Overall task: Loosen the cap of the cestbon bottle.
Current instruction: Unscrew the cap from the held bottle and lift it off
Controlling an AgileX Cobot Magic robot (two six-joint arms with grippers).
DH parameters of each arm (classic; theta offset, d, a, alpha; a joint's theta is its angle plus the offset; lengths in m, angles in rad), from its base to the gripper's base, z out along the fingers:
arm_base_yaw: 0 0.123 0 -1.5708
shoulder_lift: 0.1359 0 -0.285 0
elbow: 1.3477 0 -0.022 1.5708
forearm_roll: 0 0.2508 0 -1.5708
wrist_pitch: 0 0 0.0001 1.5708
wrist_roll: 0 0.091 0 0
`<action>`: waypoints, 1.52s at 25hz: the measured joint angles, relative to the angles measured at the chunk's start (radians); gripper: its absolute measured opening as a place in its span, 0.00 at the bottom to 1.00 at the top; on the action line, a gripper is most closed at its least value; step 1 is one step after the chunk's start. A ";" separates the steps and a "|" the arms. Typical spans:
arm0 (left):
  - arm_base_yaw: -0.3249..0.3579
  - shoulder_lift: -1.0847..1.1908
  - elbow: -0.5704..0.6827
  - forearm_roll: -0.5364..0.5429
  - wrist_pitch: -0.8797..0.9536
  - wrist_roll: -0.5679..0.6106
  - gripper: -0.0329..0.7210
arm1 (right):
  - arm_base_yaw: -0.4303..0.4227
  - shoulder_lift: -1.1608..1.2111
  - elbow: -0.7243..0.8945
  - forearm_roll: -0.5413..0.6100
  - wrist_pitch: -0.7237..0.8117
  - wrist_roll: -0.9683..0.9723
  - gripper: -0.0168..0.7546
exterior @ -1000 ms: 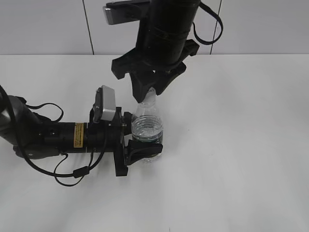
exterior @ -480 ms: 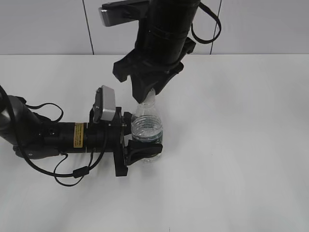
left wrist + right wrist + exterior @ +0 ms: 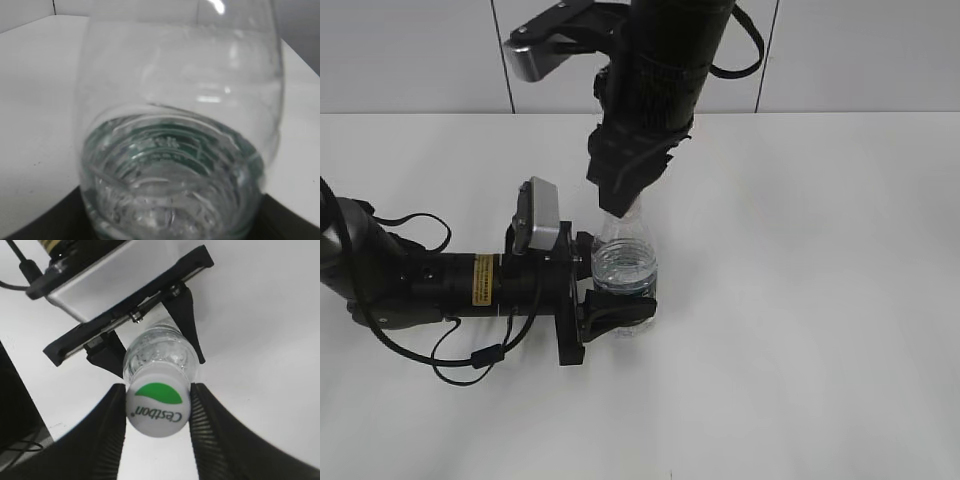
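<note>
The cestbon bottle [image 3: 624, 268] stands upright on the white table, clear with water and a green label band. My left gripper [image 3: 620, 300] is shut on its lower body from the left; in the left wrist view the bottle [image 3: 175, 150] fills the frame. My right gripper [image 3: 620, 205] comes down from above and is shut on the cap. In the right wrist view the white cap [image 3: 157, 407] with a green patch and "Cestbon" print sits between the two ribbed fingers [image 3: 107, 435], which touch its sides. In the exterior view the cap is hidden by the right gripper.
The white table [image 3: 800, 300] extends around the bottle. A tiled wall [image 3: 420, 50] runs along the back. The left arm [image 3: 420, 285] lies along the table at left with loose black cables beside it.
The right wrist has rotated about the bottle's neck, its camera swinging toward the left and front. The left gripper and the bottle have stayed in place.
</note>
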 joint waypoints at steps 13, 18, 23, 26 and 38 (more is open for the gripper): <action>0.000 0.000 0.000 0.001 0.000 0.000 0.59 | 0.000 0.000 -0.002 0.003 -0.001 -0.421 0.40; 0.000 0.000 0.000 0.001 0.000 0.000 0.59 | 0.000 0.000 -0.003 0.002 -0.002 -0.525 0.40; 0.000 0.000 0.000 0.001 0.000 0.000 0.59 | 0.000 0.000 -0.004 -0.011 -0.002 -0.627 0.40; 0.000 0.000 0.000 0.001 0.000 -0.001 0.59 | 0.000 -0.002 -0.004 -0.031 -0.002 -0.681 0.40; 0.000 0.000 0.000 -0.002 0.001 -0.009 0.59 | 0.001 -0.002 -0.004 -0.059 -0.006 -0.890 0.40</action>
